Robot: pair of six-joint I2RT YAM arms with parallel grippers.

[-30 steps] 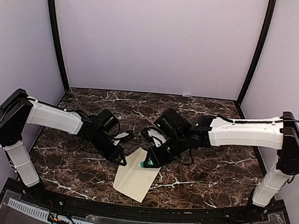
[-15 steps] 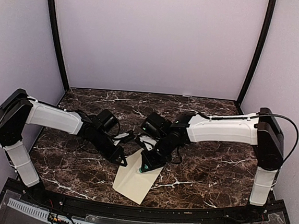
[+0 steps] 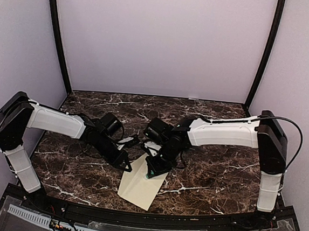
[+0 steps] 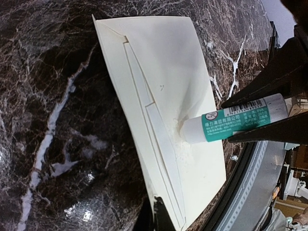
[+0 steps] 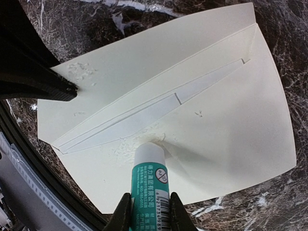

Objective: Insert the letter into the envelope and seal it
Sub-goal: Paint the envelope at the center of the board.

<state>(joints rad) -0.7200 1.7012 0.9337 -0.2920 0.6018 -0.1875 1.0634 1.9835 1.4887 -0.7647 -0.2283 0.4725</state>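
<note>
At the near centre of the tabletop (image 3: pixel 220 170): glue stick (image 5: pixel 150 178) set against the envelope (image 3: pixel 137 188).

The envelope lies flat, flap side up, close to the tabletop's front edge. The right hand (image 5: pixel 150 211) is narrowed onto the white, green-labelled glue stick, whose tip presses the envelope just beside the long flap seam; the paper dimples around the tip. The left hand (image 3: pixel 125 166) is fully closed, pinching the edge of the envelope near one end of the flap.
</note>
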